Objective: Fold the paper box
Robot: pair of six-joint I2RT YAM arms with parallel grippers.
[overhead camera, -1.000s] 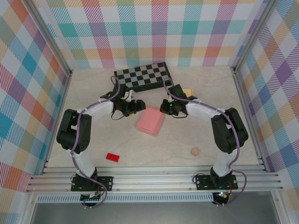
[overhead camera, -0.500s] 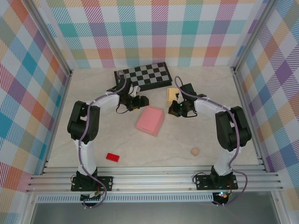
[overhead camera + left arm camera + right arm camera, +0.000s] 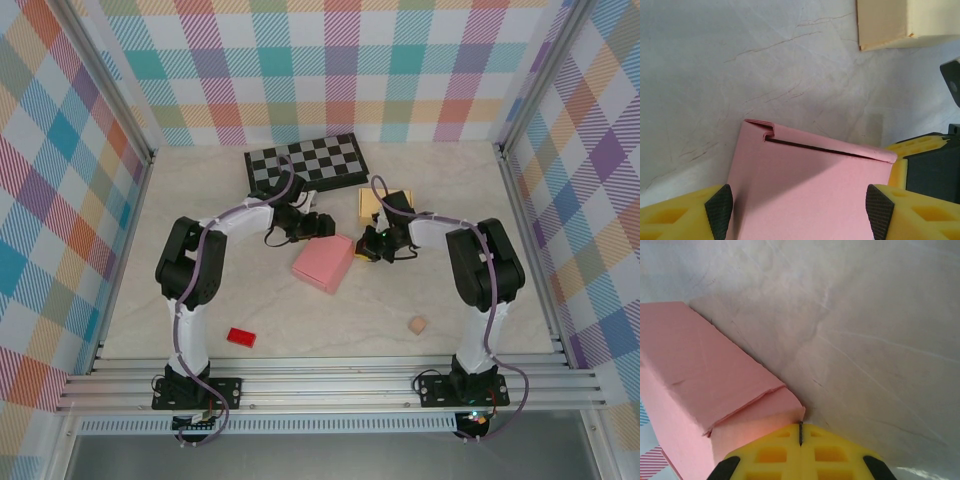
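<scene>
2 grippers meet at the pink paper box point(image 3: 323, 262), which lies flat on the pale marbled table point(image 3: 200, 200) just below the middle of the top view, its long side running from lower left to upper right. The left gripper point(image 3: 320, 226) reaches in from the left to the box's upper edge, and the right gripper point(image 3: 366, 244) comes in from the right to the box's upper right corner. In the left wrist view the left gripper point(image 3: 798, 212) has its fingers spread wide, 1 black pad point(image 3: 719, 210) at the lower left and the other at the lower right, with the pink paper box point(image 3: 810, 195) lying between them; whether the pads touch its sides I cannot tell. A dark slit runs along the box's far edge, with a small notch at its left end. In the right wrist view the right gripper point(image 3: 800, 452) has its yellow fingers pressed together, holding nothing, the joined tips right against the end corner of the pink paper box point(image 3: 700, 370), where a flap edge stands slightly raised. A checkerboard point(image 3: 305, 162) lies above the arms, a tan box point(image 3: 385, 203) just right of it, a red block point(image 3: 240, 337) at lower left, and a small tan cube point(image 3: 417, 325) at lower right.
</scene>
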